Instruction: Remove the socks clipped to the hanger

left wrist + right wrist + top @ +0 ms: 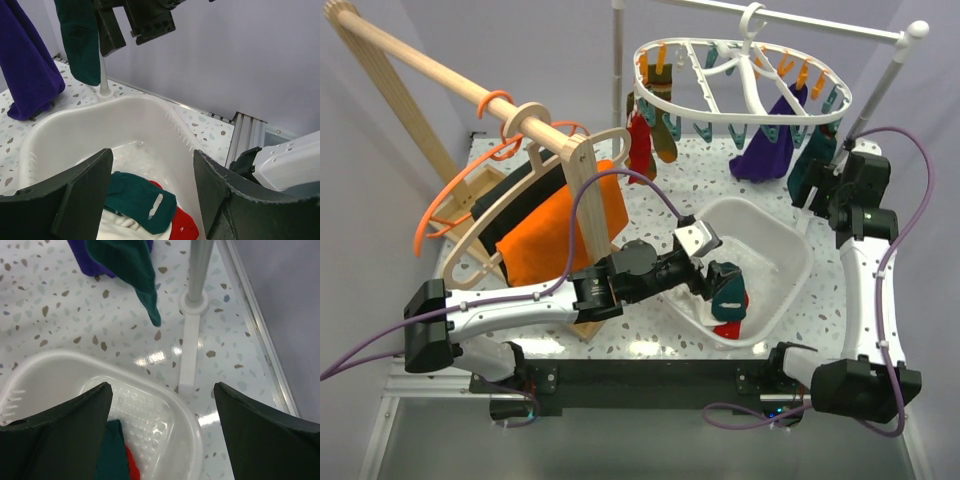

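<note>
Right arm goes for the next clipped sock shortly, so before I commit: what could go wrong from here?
1. The dark green sock hangs beside the white upright stand pole; the open right pincer may strike that pole.
2. The white oval plastic hanger hangs by one hook, so tugging may swing it rather than free the clip.
3. The open left pincer sits over the white plastic basin, perhaps blocking a drop.

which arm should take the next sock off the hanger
Right. Its jaws are open near the green sock clipped to the hanger; the left arm is over the tub, farther away.
</note>
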{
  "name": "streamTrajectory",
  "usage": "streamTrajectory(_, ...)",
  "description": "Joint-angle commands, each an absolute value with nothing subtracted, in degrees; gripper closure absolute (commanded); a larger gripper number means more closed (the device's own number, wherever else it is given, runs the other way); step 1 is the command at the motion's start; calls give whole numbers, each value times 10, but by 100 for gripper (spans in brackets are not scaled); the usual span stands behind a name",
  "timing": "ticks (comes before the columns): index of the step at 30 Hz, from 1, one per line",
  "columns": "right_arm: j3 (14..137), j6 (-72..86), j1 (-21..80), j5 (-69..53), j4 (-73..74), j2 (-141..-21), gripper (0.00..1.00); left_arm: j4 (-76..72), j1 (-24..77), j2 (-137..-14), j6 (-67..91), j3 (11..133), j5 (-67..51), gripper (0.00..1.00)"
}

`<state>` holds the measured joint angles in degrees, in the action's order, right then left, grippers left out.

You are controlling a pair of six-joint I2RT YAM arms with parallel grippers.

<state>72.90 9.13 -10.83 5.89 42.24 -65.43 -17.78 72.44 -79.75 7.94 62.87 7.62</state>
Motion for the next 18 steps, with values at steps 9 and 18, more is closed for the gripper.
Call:
streamTrajectory(9, 690, 86, -165, -71, 126, -682, 16, -186, 726, -782, 64, 619, 64, 29)
streamTrajectory(18, 682, 69, -165, -92, 40, -751, 26, -174, 726, -784, 54, 630, 71, 29)
